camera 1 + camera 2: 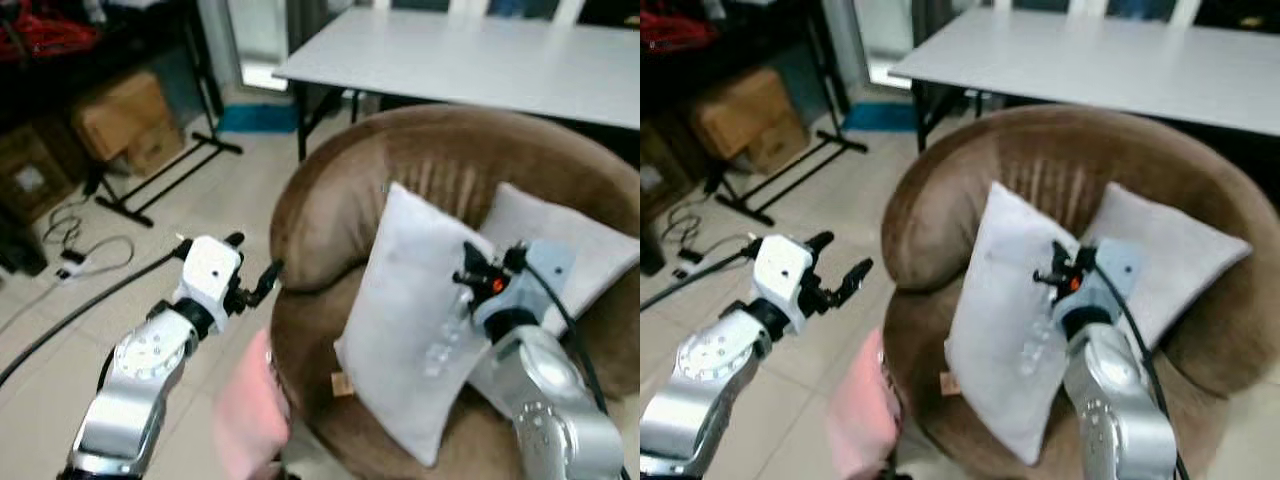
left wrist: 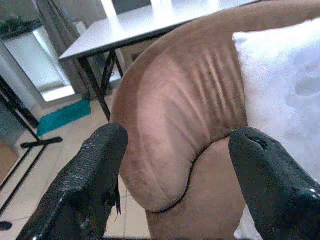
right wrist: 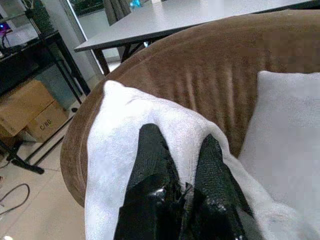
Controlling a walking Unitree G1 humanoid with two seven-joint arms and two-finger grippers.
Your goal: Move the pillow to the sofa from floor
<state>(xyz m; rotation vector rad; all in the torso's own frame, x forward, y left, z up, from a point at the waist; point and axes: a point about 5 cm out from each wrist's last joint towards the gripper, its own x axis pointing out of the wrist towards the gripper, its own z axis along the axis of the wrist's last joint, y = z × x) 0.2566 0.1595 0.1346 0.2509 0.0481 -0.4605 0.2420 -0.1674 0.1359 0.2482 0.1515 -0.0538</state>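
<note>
1. Two white pillows are on the brown sofa (image 1: 330, 200), a round-backed armchair-type seat. The nearer pillow (image 1: 410, 310) stands on edge, tilted, against the backrest; the second pillow (image 1: 590, 250) leans behind it towards the robot's right.
2. Right gripper (image 3: 177, 170): its black fingers are closed together on a fold of the nearer pillow's cloth near the upper edge, as the right wrist view shows. The cloth bunches between both fingers.
3. Left gripper (image 1: 255, 280): fingers spread apart, holding nothing, hovering just beside the sofa's outer left rim over the tiled floor (image 1: 150, 250).
4. Handling judgement: the pillow appears light and soft. It creases and drapes under the pinch, so it will sag from any single hold. The fabric looks matte and unlikely to slip; nothing fragile.
5. Hold point judgement: a corner or upper-edge fold, as presently taken, is adequate for so light a load.
6. Position judgement: the pillow already rests on the seat; release looks to be the remaining step.
</note>
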